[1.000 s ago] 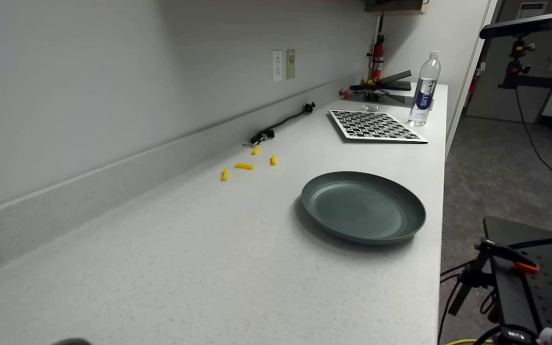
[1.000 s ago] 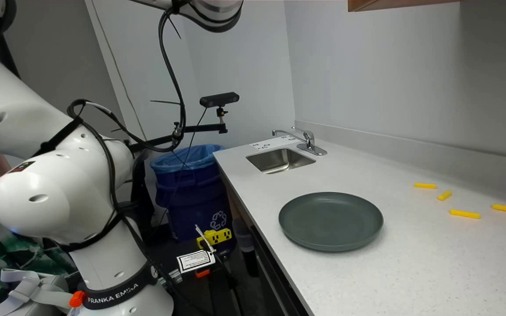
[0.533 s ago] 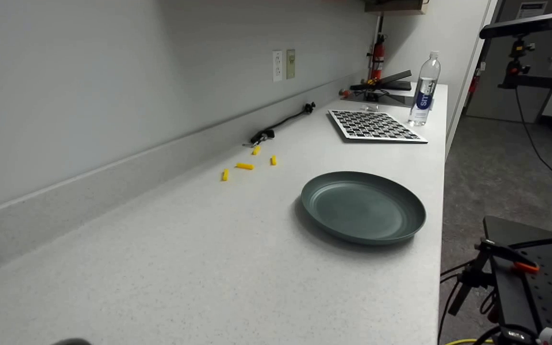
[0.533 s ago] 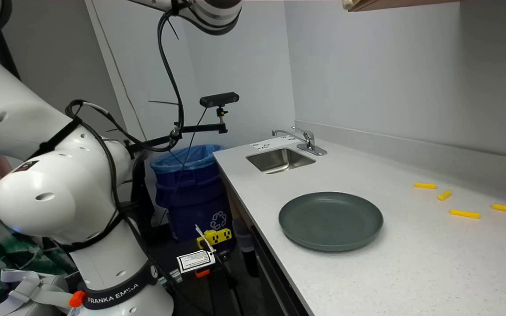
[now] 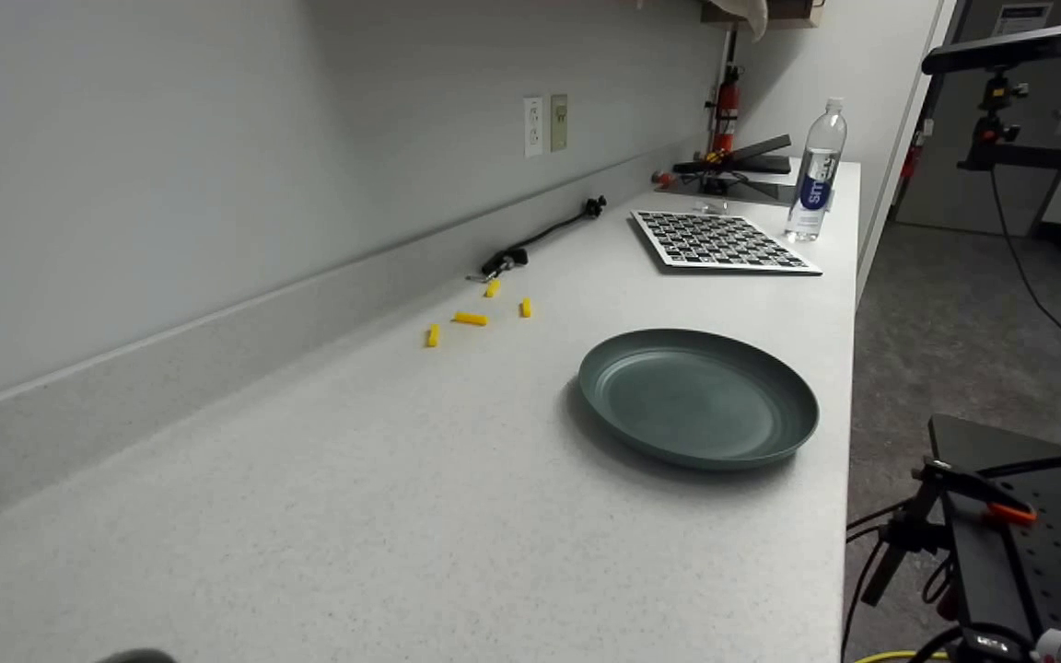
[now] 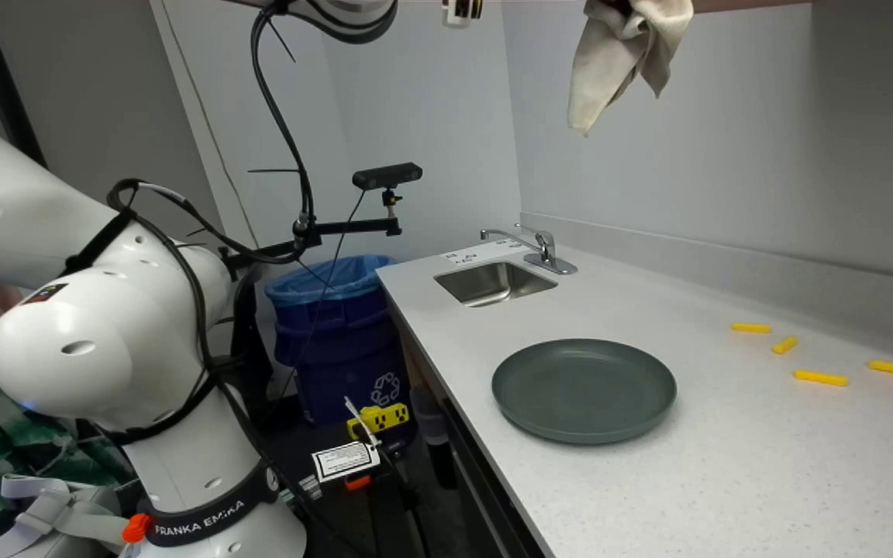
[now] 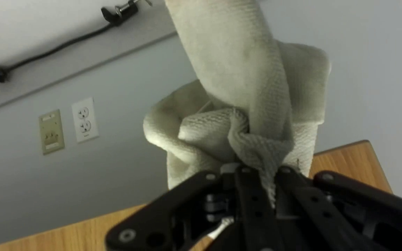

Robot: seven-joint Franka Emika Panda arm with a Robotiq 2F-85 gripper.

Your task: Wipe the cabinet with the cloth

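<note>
The pale cloth [image 6: 625,54] hangs in loose folds well above the bench [image 5: 402,516], in the grasp of the claw [image 7: 268,176], which is clenched on a bunched part of it. In the wrist view the wooden cabinet [image 7: 356,164] shows behind the cloth; whether the two touch, I cannot tell.

On the bench, a dark green plate [image 6: 584,387] lies near the front edge in both exterior views. Farther toward one end, a steel sink [image 6: 493,283] is let into the bench near the front edge, with a metal tap [image 6: 546,249] behind it, toward the back edge. Just off that end's front corner stands a blue bin [image 6: 338,341] marked with a white recycling sign [image 6: 385,387]; a blue bag [image 6: 299,291] lines it, and what it holds is hidden.

Four yellow sticks [image 6: 820,377] lie near the back edge, by a black cord [image 7: 68,43]. Toward the opposite end is a checkered board [image 5: 724,241], and between it and the front edge a clear bottle [image 5: 818,166] stands upright; its label [image 5: 814,193] shows letters starting "sm", and I cannot tell how full it is.

Alongside the front edge, the white arm [image 6: 98,349] wears a black band [image 6: 210,518] reading "FRANKA EMIKA". Low down, beside the arm, a white tag [image 6: 346,460] bears print too small to read, next to a yellow socket strip [image 6: 384,417].
</note>
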